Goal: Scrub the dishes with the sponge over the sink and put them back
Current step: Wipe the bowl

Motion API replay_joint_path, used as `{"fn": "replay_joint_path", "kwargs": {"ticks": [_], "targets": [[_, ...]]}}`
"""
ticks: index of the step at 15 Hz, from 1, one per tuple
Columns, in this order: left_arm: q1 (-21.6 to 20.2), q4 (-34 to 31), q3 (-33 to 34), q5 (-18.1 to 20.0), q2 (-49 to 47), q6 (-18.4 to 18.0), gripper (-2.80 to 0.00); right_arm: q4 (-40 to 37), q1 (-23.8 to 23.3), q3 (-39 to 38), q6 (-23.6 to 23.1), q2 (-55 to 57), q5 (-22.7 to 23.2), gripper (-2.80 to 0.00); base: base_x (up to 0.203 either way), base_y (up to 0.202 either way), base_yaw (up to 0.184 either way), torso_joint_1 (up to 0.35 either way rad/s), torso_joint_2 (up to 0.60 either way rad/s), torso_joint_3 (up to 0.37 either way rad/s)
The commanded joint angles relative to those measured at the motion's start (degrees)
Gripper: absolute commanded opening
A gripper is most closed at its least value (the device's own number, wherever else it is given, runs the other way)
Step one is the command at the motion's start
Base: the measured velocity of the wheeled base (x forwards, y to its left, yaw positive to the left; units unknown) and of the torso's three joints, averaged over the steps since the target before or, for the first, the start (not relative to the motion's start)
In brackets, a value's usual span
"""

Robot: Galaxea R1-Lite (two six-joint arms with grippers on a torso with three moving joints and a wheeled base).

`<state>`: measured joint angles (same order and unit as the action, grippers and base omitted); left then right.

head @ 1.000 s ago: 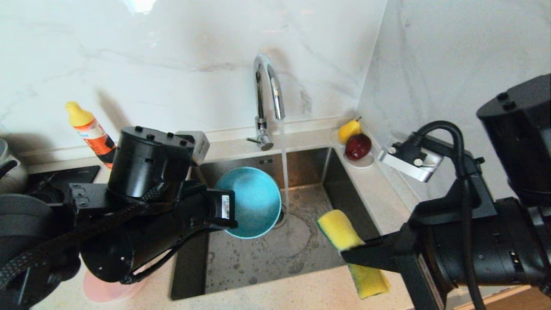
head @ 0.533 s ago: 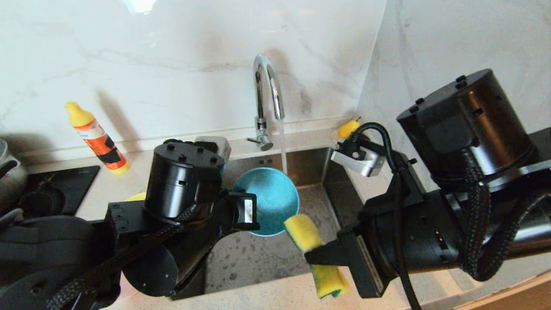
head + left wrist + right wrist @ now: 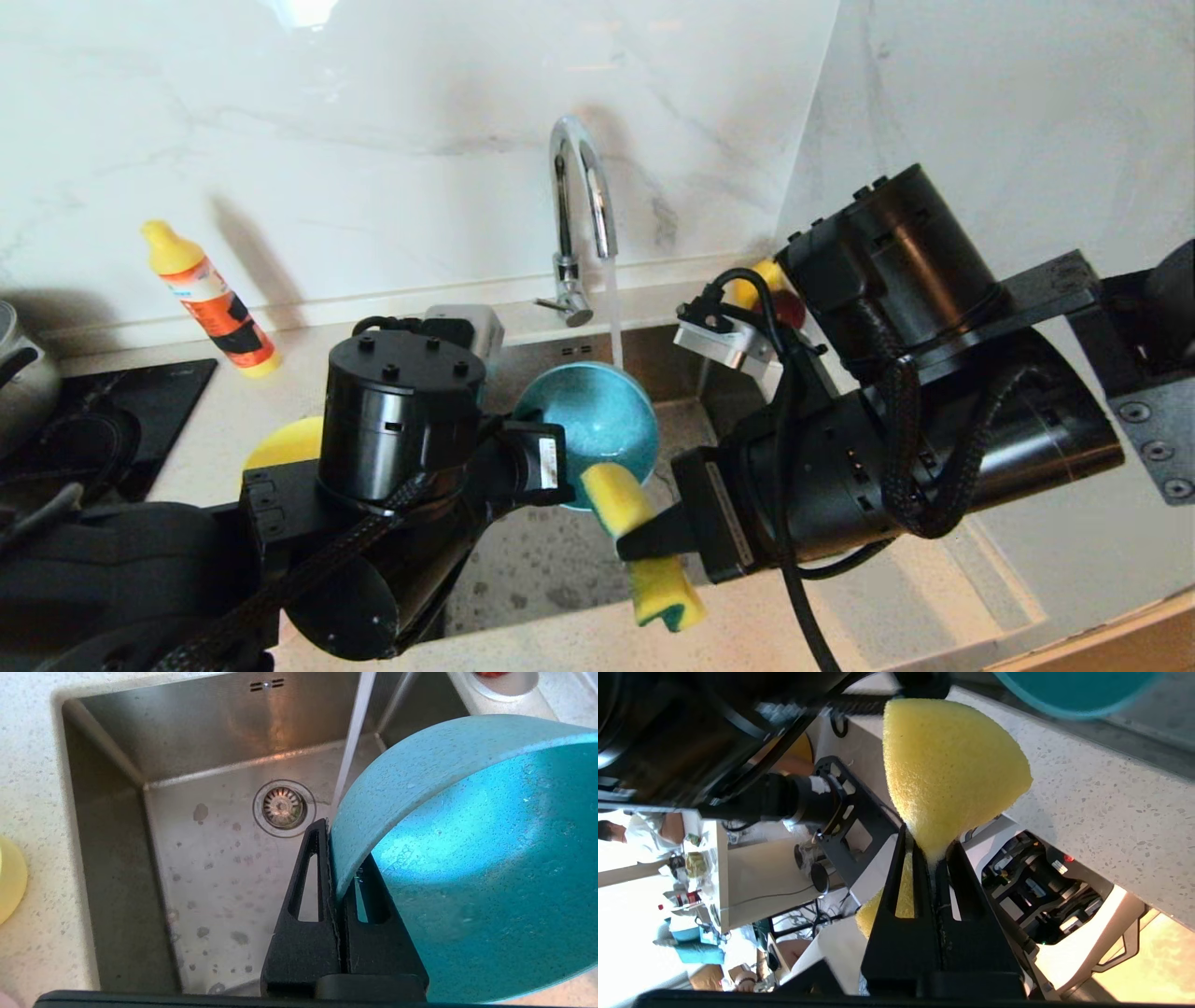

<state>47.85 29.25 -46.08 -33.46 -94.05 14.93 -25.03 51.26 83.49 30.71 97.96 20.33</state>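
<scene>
While left hand [image 3: 337, 858] pinches blue bowl [image 3: 597, 420], right hand [image 3: 931, 851], pinching sponge [image 3: 621, 499], moved closer

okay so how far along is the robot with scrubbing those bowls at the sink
Nothing looks finished yet. In hand: the left hand grips the light blue bowl by its rim over the sink, tap running, while the right hand pinches the sponge at the bowl's lower edge. Left: scrubbing this bowl and setting it back, then the yellow bowl waiting on the counter. No pink bowl shows clearly now.
</scene>
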Motion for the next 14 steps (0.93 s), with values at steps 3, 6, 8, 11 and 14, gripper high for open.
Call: {"fn": "replay_joint_path", "kwargs": {"ticks": [3, 6, 8, 11, 14], "targets": [[0.3, 0.5, 0.1, 0.0, 0.5, 0.2, -2.80, 0.1, -2.2, 1.3, 0.2, 3.4, 0.3, -2.80, 0.000, 0.000, 0.000, 0.000, 0.00, 0.000], [0.4, 0.5, 1.3, 0.1, 1.0, 0.1, -2.80, -0.3, -5.4, 5.0, 0.3, 5.0, 2.3, -2.80, 0.000, 0.000, 0.000, 0.000, 0.00, 0.000], [0.6, 2.7, 2.5, 0.1, 1.0, 0.1, -2.80, -0.5, -6.3, 7.2, 0.4, 6.0, 2.9, -2.80, 0.000, 0.000, 0.000, 0.000, 0.00, 0.000], [1.1, 8.7, 5.2, 0.0, 0.5, -1.9, -2.80, -0.5, -6.2, 9.2, 0.7, 7.0, 3.3, -2.80, 0.000, 0.000, 0.000, 0.000, 0.00, 0.000], [2.4, 10.5, 6.9, 0.0, 0.4, -2.2, -2.80, -0.5, -6.3, 11.6, 3.6, 8.7, 3.7, -2.80, 0.000, 0.000, 0.000, 0.000, 0.00, 0.000]]}}
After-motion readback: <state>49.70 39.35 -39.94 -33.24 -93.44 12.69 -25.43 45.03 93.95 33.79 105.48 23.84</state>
